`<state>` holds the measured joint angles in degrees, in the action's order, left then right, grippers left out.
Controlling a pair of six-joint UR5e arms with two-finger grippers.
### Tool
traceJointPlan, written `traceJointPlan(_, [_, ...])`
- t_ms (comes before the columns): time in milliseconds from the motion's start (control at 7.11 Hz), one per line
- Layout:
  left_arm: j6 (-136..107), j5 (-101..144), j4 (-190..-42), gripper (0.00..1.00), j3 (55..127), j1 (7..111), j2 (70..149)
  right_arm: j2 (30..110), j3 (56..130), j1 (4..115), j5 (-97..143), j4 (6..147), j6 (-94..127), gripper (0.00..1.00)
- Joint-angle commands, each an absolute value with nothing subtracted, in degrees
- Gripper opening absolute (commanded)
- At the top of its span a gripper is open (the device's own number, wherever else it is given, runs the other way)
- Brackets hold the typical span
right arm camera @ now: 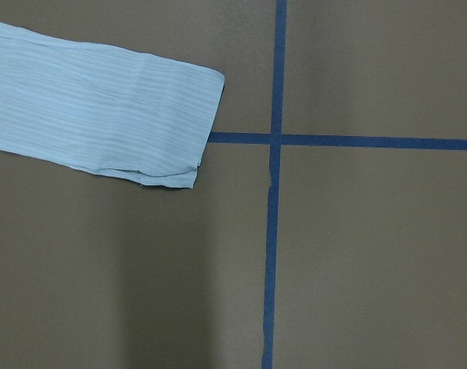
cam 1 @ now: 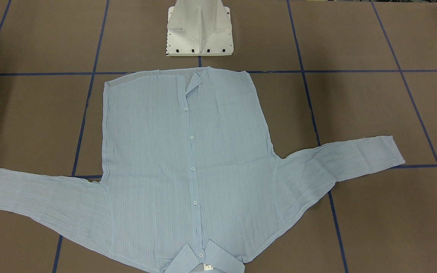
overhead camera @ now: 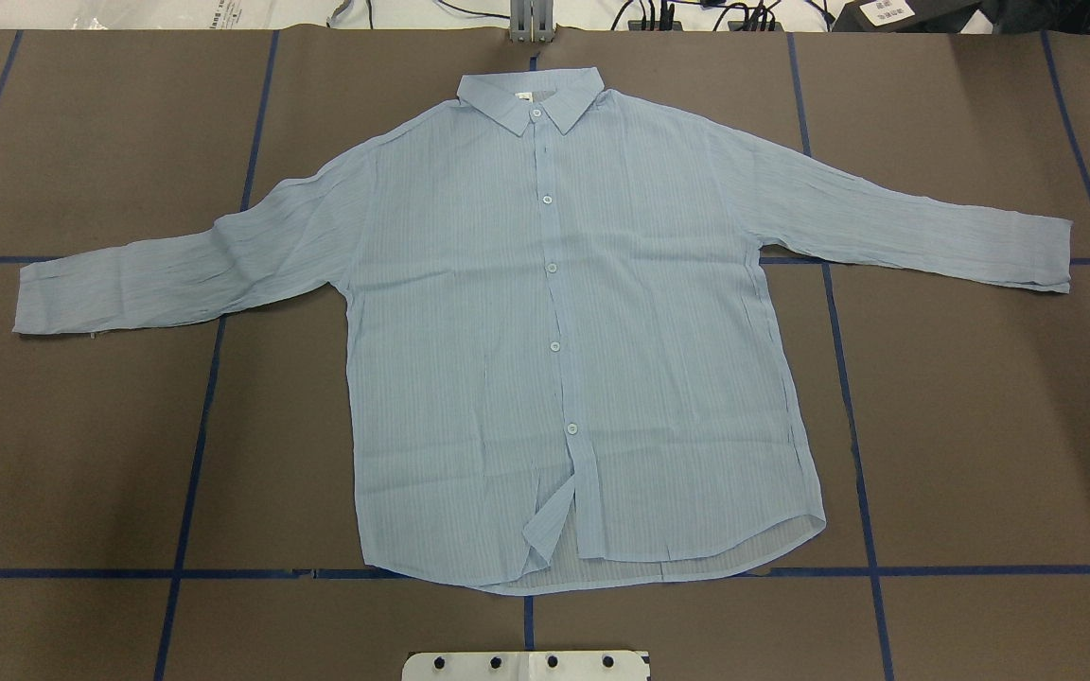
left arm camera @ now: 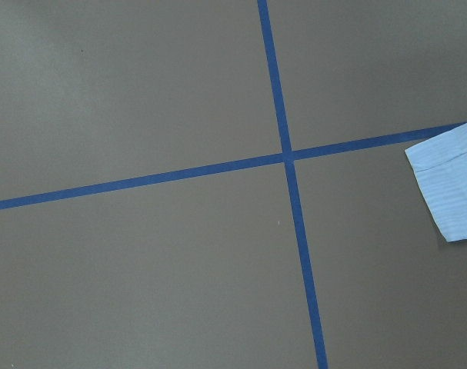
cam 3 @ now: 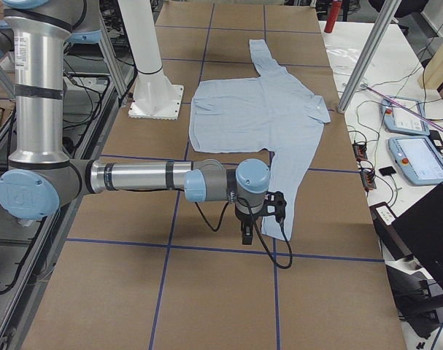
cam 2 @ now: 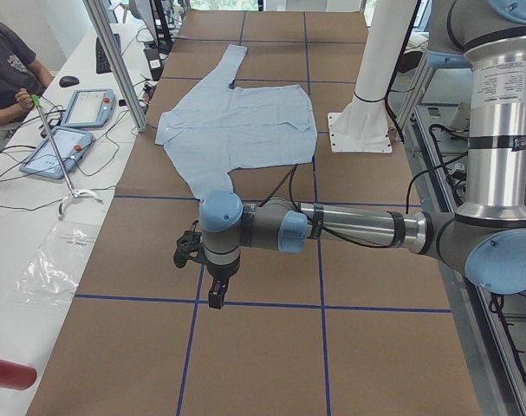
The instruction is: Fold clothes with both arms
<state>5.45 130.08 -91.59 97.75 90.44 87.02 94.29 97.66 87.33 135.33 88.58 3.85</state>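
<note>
The shirt [overhead camera: 554,331] lies flat and buttoned on the brown table [overhead camera: 980,426], front up. Its hem is on the near side by the white pedestal base [cam 1: 199,30], and its collar [overhead camera: 531,95] is at the far edge. What matters for your next move is that its long axis runs near to far, while the two sleeves spread straight out left and right, so each cuff points at its own arm. The left gripper [cam 2: 217,295] hangs above bare table beyond the left cuff [left arm camera: 448,184], which only clips the edge of the left wrist view. The right gripper [cam 3: 247,235] hangs beyond the right cuff [right arm camera: 175,127], which sits well inside the right wrist view, so I judge the right arm slightly nearer its sleeve. Each gripper must therefore travel inward along the blue tape line [left arm camera: 283,154] to reach cloth. Neither holds anything, but whether the jaws stand apart or closed I cannot tell (only the side views show them). The sole writing on the shirt is on the small white label [cam 1: 208,267] inside the collar, possibly a "3", too small to be sure.
</note>
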Motion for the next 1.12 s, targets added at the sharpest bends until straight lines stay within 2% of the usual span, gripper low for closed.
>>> traceJointPlan(0, [5.45,130.08,-91.58,1.0,97.82,90.44,87.1,94.22,97.91,87.45,134.74,88.59,3.95,1.0])
traceJointPlan(984, [6.06,130.16,-91.93,1.0,98.78,90.44,87.71,93.96,97.12,87.45,134.82,88.51,3.87,1.0])
